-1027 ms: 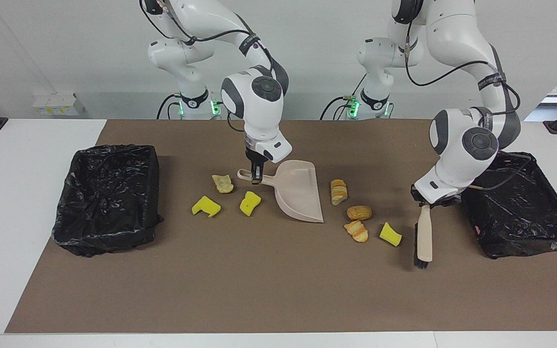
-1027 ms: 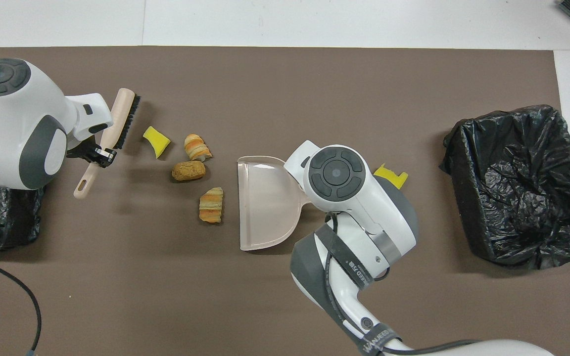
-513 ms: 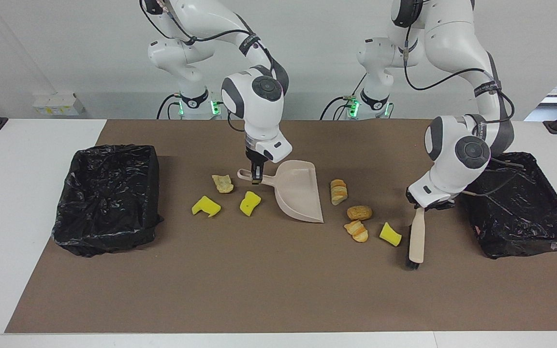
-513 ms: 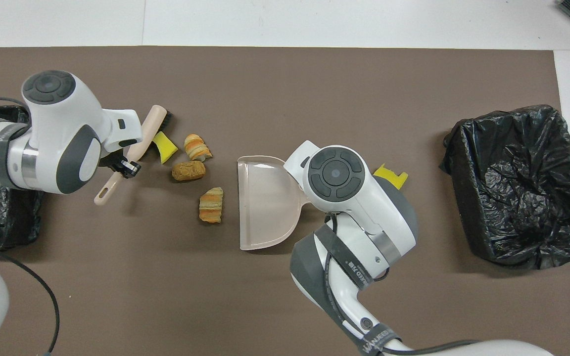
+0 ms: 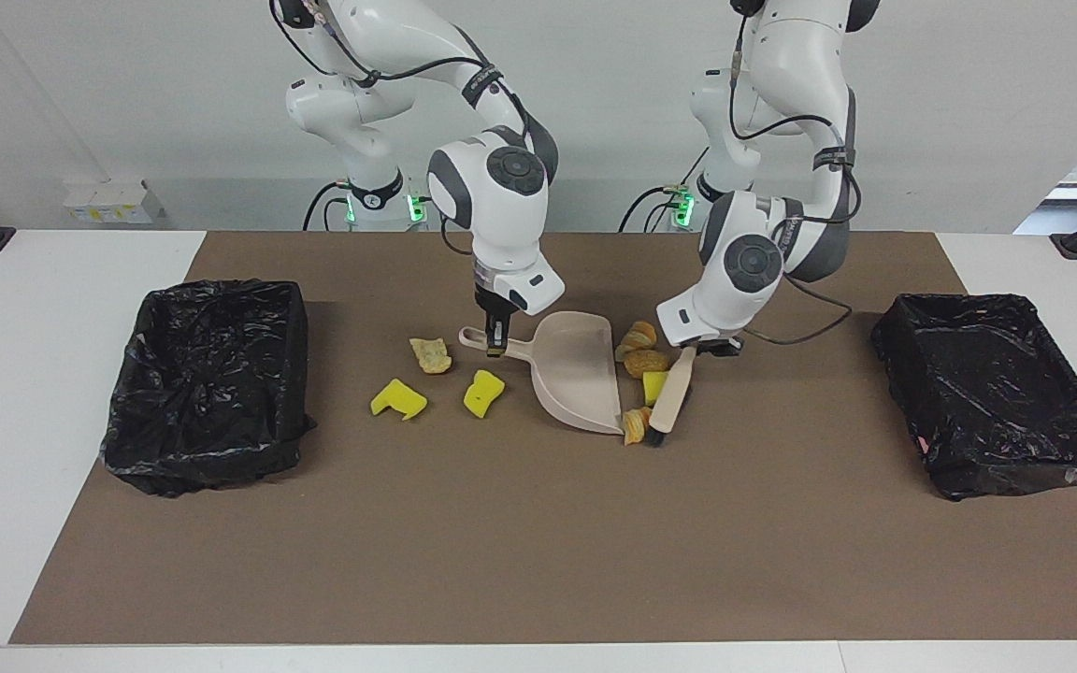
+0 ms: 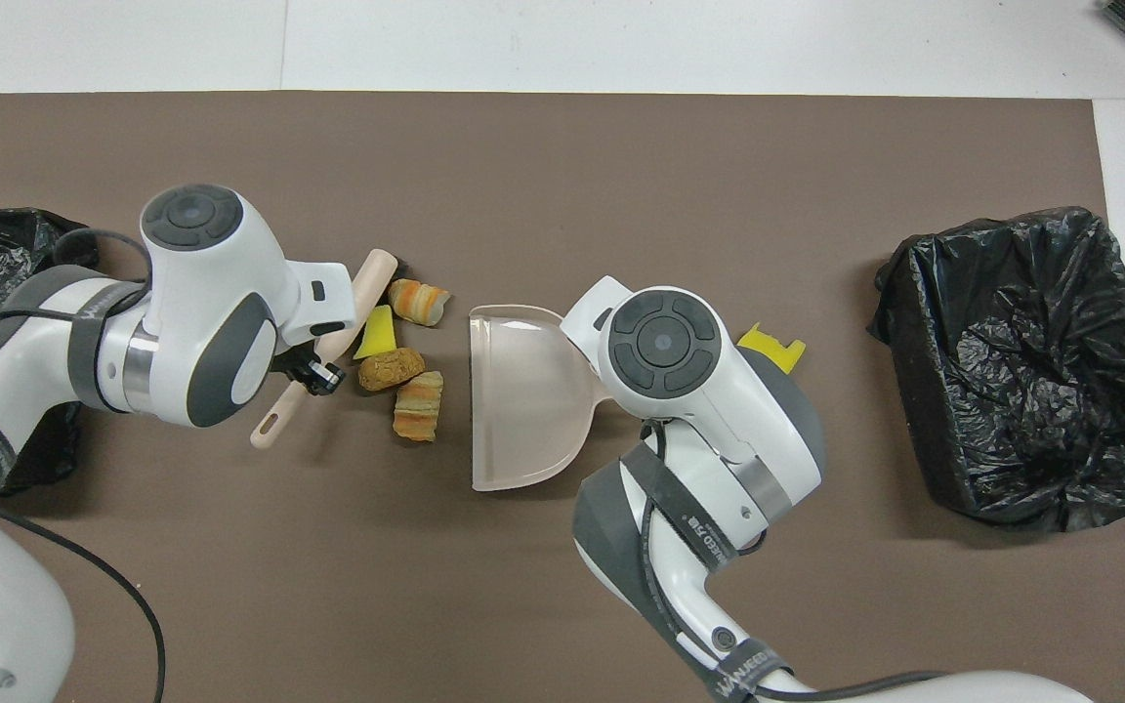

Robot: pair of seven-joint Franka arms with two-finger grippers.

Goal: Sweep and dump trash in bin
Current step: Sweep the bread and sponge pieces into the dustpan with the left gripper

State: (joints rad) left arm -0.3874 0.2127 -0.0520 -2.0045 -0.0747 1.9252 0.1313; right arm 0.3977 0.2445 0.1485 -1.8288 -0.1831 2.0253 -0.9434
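clamping beige plastic: left pincer [image 5: 705,348] grips bristled brush [image 5: 670,401], right pincer [image 5: 496,348] smooth dustpan [image 5: 576,372].

Left gripper [image 5: 705,347] swept brush [image 5: 670,394], bunching four scraps [image 5: 647,363] against dustpan [image 5: 579,370] mouth.

Left gripper [image 5: 685,354] clamped, low — right gripper [image 5: 497,348] clamped, low.

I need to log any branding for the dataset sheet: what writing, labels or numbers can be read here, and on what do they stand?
"WANEED": partly legible, on the strap round the right arm.
Strap on the left arm: white lettering, too small to read.
Dustpan, brush, bins, trash: no writing visible.
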